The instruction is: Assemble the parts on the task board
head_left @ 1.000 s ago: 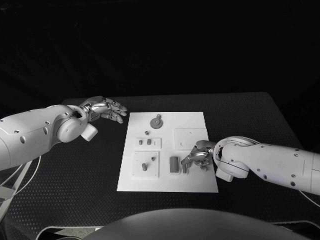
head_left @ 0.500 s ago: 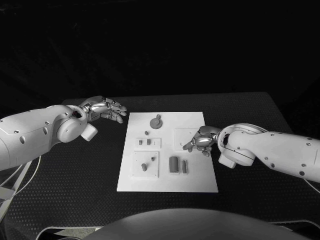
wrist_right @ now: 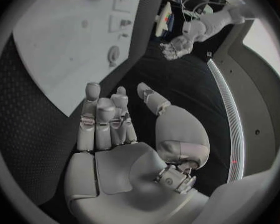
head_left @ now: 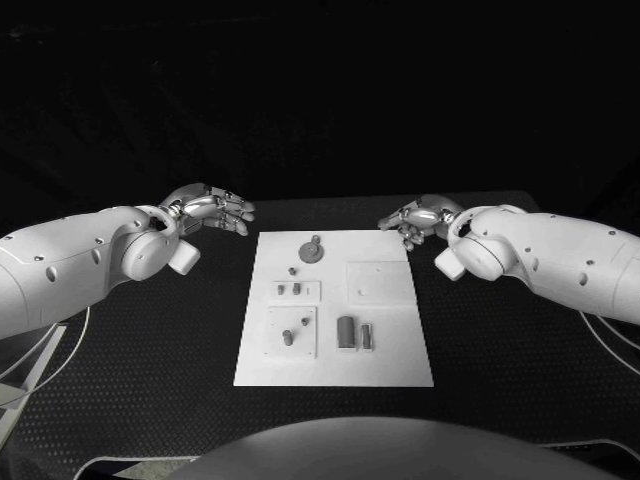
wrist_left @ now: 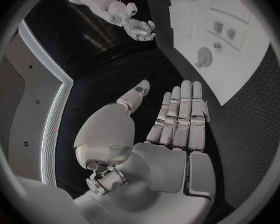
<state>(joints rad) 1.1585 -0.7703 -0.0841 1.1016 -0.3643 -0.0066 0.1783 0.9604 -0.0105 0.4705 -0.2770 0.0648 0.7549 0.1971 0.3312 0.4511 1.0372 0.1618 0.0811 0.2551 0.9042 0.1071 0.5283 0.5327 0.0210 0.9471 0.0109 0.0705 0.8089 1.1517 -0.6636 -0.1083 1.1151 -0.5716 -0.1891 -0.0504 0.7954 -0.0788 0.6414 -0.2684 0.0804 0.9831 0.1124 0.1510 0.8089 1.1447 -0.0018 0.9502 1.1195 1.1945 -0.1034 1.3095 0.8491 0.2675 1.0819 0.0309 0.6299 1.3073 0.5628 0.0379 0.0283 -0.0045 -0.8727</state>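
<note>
- The black textured tabletop (head_left: 147,340) lies in front of me, carrying everything.
- The flat white rectangular task board (head_left: 335,305) lies in its middle, between my two arms.
- My left silver hand (head_left: 212,210) hovers off the board's far left corner, fingers apart, holding nothing.
- My right silver hand (head_left: 418,218) hovers off the far right corner, fingers likewise loose and empty.
- The small grey parts (head_left: 355,333) sit on the board; a round one (head_left: 312,247) lies near its far edge.

Both hands flank the task board (head_left: 335,372), leaving the space above it unobstructed.
</note>
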